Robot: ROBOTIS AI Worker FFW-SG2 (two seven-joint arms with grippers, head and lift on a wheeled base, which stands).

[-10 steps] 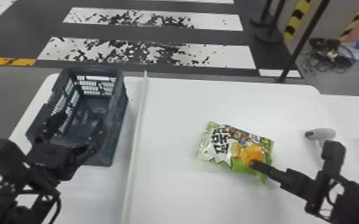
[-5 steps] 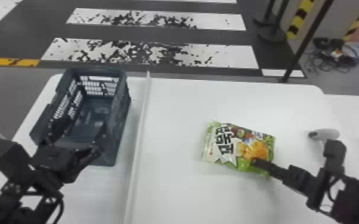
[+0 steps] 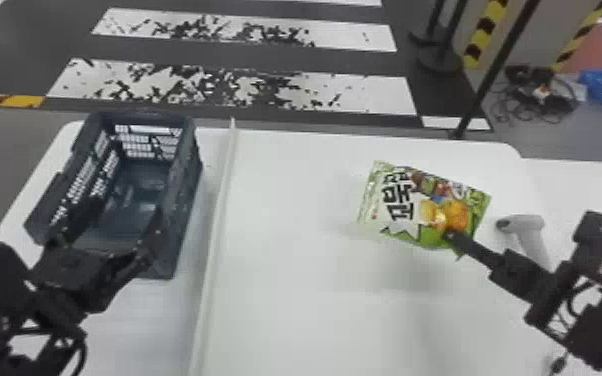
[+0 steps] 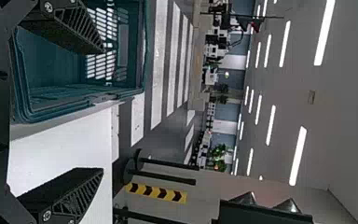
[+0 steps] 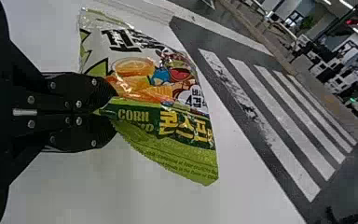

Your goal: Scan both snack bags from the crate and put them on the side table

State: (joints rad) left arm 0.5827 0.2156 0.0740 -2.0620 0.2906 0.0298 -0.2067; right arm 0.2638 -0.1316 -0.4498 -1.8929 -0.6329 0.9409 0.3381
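Pinching snack bag (image 3: 410, 220) above white table (image 3: 290, 210), right jaws; left jaws gaping; striped floor (image 3: 235, 87)

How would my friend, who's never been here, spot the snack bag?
Find the big white table, then look well to the right of the dark crate. The snack bag is pinched in the right gripper, just left of the grey scanner. It's the shiny green-and-white one with orange snack pictures; the crate and scanner are plain.

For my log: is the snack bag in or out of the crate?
Out: the right gripper pinches the snack bag over the white table, right of the crate.
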